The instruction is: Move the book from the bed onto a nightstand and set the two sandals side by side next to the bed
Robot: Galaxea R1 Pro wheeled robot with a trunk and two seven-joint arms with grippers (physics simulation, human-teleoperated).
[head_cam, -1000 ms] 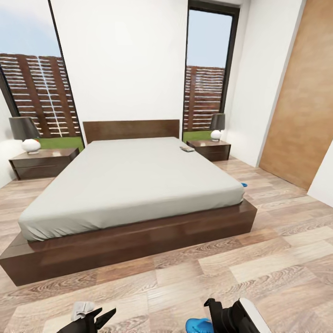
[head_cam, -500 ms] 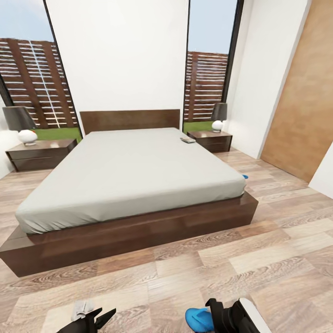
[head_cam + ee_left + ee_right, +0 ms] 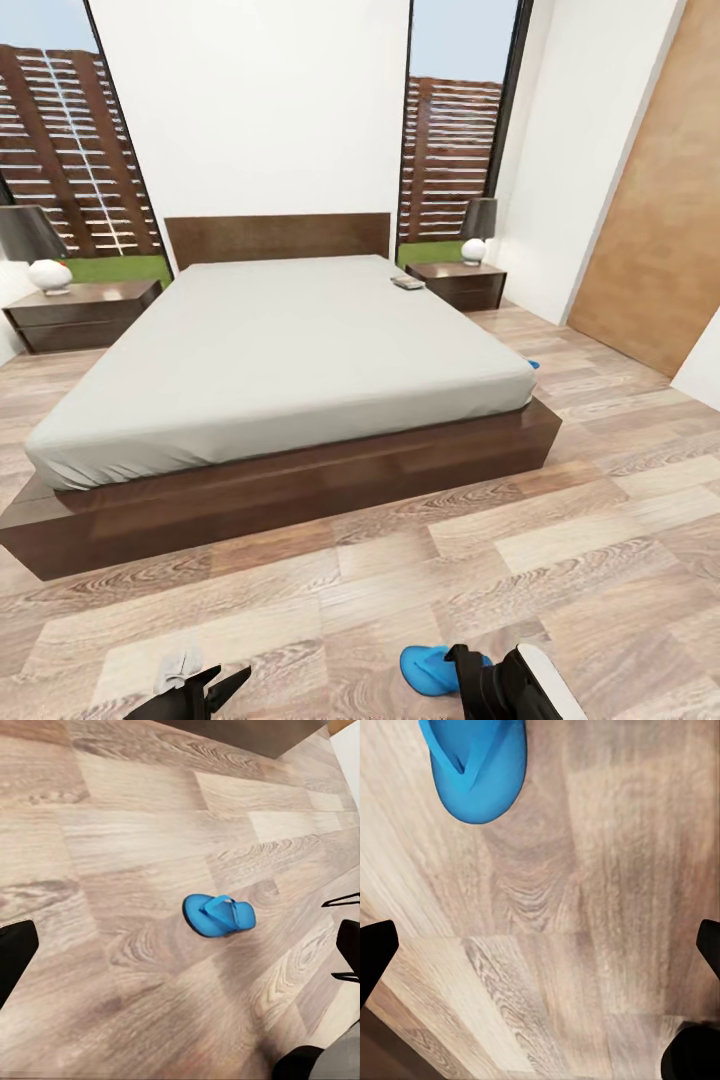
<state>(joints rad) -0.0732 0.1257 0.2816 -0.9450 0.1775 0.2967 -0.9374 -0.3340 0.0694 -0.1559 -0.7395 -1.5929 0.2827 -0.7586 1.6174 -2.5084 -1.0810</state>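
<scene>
Blue is the colour to watch: one sandal (image 3: pixel 432 669) lies flat on the wood-plank floor (image 3: pixel 560 560) just off the right gripper (image 3: pixel 540 945), well short of the foot edge of the bed (image 3: pixel 290 360), and the left wrist view catches that same sandal sole-down, straps up, nothing touching it. Both sets of fingers stand spread wide and carry nothing; the left gripper (image 3: pixel 180 945) hangs over bare planks. A second sandal (image 3: pixel 531 364) peeps out as a sliver of blue just past the bed's near right corner, low on the floor. Up on the mattress, near the right edge toward the headboard, sits the book (image 3: pixel 407 284), too small to read, just across from the right nightstand (image 3: pixel 458 282) with its lamp; a left nightstand (image 3: pixel 80 310) mirrors it. My read: the sandal step is in hand, no grasp made yet. Next calls for lowering the right arm over the near sandal and closing on its strap. White walls, tall dark-framed windows, a wooden panel at right.
</scene>
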